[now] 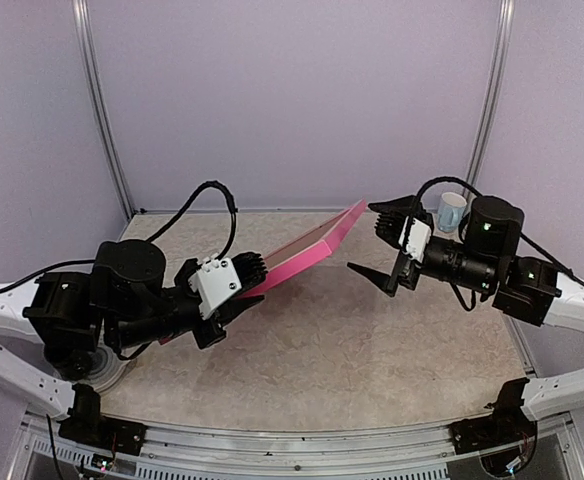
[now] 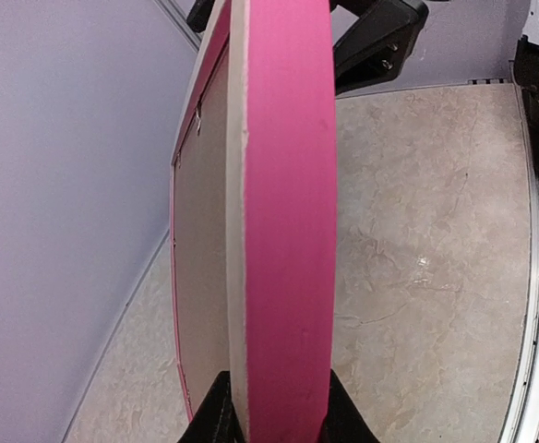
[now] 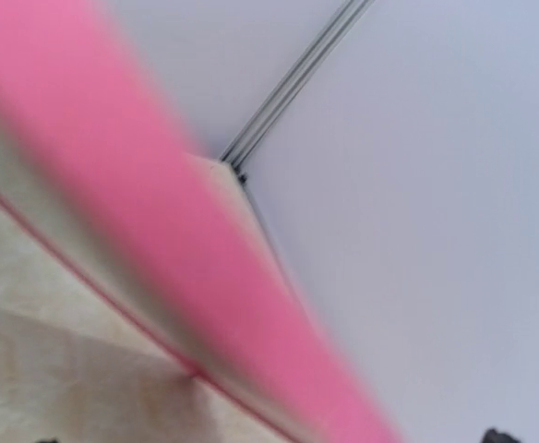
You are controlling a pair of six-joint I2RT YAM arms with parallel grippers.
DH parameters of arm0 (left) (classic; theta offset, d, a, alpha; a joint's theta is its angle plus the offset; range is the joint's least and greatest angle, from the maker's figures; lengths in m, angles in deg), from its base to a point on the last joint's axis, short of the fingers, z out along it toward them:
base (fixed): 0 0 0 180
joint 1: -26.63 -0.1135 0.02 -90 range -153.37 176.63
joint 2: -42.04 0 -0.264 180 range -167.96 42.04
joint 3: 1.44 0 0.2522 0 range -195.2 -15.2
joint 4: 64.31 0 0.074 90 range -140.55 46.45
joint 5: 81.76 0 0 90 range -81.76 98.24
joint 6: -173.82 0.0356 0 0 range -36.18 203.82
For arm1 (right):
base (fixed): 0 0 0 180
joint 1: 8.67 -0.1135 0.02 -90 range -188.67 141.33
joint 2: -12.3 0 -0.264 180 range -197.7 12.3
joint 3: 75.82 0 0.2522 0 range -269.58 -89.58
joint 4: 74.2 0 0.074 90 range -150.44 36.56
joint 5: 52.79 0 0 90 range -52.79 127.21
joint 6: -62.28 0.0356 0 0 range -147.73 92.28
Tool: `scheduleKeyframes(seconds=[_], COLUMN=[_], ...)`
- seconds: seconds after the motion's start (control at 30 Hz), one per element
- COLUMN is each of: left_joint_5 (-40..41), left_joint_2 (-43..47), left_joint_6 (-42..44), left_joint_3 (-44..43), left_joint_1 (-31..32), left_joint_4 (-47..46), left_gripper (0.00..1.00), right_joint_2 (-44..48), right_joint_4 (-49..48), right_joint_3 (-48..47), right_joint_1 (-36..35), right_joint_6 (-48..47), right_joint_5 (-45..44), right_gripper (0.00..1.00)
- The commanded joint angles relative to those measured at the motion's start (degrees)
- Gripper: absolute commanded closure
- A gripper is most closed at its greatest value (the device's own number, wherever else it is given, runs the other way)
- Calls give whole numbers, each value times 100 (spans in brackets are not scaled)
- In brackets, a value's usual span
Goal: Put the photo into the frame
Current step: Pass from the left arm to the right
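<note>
frame (image 1: 307,250) is off the table (image 1: 372,350), held in the air over the table's far-middle area. its long axis runs from the table's left side up and away toward the table's far right. the far corner is the high end and the near end is the low one. it's tilted on edge, with the pink outer edge facing the top camera.

left gripper (image 1: 247,275) is clamped on the low near end of the frame. in the left wrist view the black fingers (image 2: 216,415) pinch the frame (image 2: 283,231) on both sides at the bottom of the picture. there the pale back side faces the wall (image 2: 57,203) left of the table, and a tan panel (image 2: 205,258) sits inside the back with a small tab (image 2: 198,115) near the top.

right gripper (image 1: 377,240) hangs above the table's far right part. its jaws are spread wide, one finger high and one low, with nothing between them. the upper tip is just beside the frame's high corner; can't tell if it touches.

hard to read: the frame's front face is turned away in every view, so its contents can't be told. the right wrist view is mostly blur, a pink band of frame (image 3: 159,240) across wall and table, with its own fingers nearly cut off at the bottom edge. the left wrist view crops the frame top and bottom. a cup (image 1: 452,210) at the table's far right corner is partly hidden behind the right arm.
</note>
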Motion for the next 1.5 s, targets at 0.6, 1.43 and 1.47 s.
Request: scheduleKeyframes(seconds=[0.6, 1.43, 1.47], left_joint_5=[-322, -932, -837], left_joint_2=[-109, 302, 335], left_joint_6=[-241, -159, -161], left_joint_3=[-292, 32, 69], left_joint_1=[152, -48, -57], left_joint_4=[135, 165, 79], left_gripper=[100, 59, 46], right_joint_2=[-668, -534, -543], right_joint_4=[1473, 1429, 1375], right_joint_3=[-990, -814, -815], right_joint_1=[-200, -233, -233], right_joint_6=[-1135, -1207, -1174], right_joint_5=[1282, 2019, 2023], right_gripper=[27, 92, 93])
